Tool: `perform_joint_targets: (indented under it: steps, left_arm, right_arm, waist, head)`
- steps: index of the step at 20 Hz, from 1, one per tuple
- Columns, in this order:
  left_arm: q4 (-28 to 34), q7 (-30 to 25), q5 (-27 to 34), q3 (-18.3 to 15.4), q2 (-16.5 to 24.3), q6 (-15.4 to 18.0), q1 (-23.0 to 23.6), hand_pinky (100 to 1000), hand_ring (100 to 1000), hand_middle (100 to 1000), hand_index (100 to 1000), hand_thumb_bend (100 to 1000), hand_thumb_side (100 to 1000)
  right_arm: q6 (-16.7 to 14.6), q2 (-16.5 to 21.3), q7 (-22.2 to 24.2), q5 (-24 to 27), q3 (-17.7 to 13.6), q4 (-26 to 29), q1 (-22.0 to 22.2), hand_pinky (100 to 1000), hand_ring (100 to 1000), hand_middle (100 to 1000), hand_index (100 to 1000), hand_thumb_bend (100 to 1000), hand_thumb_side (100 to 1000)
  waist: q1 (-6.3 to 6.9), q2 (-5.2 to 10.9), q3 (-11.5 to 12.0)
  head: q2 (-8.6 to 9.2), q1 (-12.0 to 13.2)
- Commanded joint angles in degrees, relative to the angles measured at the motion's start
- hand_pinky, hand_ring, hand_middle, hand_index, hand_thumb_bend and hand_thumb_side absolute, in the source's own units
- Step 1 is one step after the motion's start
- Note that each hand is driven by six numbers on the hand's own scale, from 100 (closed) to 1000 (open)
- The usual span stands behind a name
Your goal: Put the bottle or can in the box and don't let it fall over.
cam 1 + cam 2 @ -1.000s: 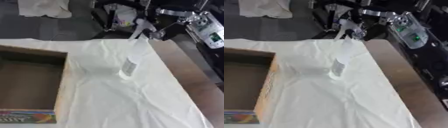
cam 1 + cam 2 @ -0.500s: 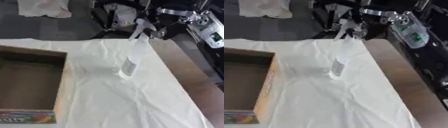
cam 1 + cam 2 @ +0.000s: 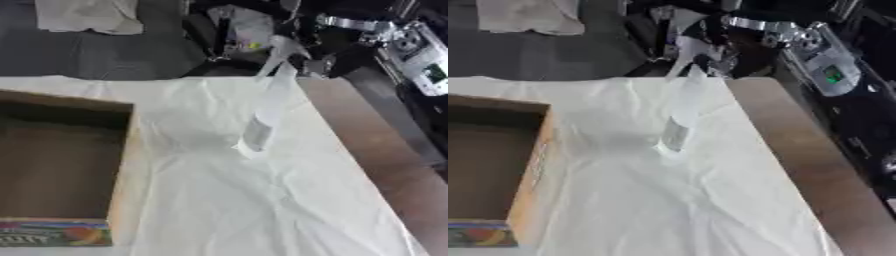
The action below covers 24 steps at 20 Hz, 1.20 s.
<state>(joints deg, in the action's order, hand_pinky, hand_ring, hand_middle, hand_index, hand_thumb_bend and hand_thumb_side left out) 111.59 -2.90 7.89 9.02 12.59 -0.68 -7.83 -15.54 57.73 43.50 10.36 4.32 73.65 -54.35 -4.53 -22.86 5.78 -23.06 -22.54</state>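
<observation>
While the bottle stands upright on the white cloth at frame centre, no transfer has begun.

Placement in the cardboard box (open, at left of frame) remains entirely outstanding. A robot hand is in view at the top of the frame, but finger state cannot be told; carry and upright set-down are both still to do.
</observation>
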Motion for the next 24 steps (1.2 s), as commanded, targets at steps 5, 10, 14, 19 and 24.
perform_joint_targets:
  steps: [5, 10, 14, 19, 24]
  left_arm:
    - [0.61, -0.69, -0.24, 0.41, 0.0, 0.0, -0.34, 864, 822, 766, 802, 171, 859]
    - [0.58, -0.81, -0.24, 0.45, 0.03, -0.06, -0.35, 864, 822, 767, 802, 171, 859]
    - [0.55, -0.89, -0.31, 0.46, 0.05, -0.09, -0.33, 865, 823, 769, 802, 171, 861]
    - [0.51, -1.07, -0.45, 0.51, 0.05, -0.2, -0.32, 865, 824, 770, 802, 171, 861]
    - [0.46, -1.17, -0.47, 0.56, 0.05, -0.26, -0.32, 865, 824, 771, 802, 172, 864]
  right_arm:
    - [0.39, 1.89, 0.01, -0.05, -0.83, -0.31, -0.68, 745, 645, 691, 799, 100, 180]
    - [0.79, 1.81, 0.44, 0.37, -0.94, -0.41, -0.59, 731, 600, 677, 777, 100, 166]
    - [1.38, 1.67, 0.9, 1.26, -0.97, -0.36, -0.73, 715, 568, 647, 753, 100, 162]
    - [2.02, 1.62, 1.47, 2.22, -1.01, -0.06, -0.83, 711, 563, 635, 743, 100, 167]
    - [2.56, 1.52, 1.83, 3.12, -1.04, 0.1, -0.95, 701, 554, 625, 733, 100, 147]
  waist:
    - [0.16, 0.92, -0.05]
    - [0.15, 0.83, -0.02]
    - [0.19, 0.84, 0.01]
    - [0.17, 0.85, -0.11]
    - [0.14, 0.85, -0.07]
  head:
    - [0.25, -0.09]
    - [0.24, -0.09]
    - [0.27, -0.12]
    - [0.26, -0.08]
    - [0.3, -0.05]
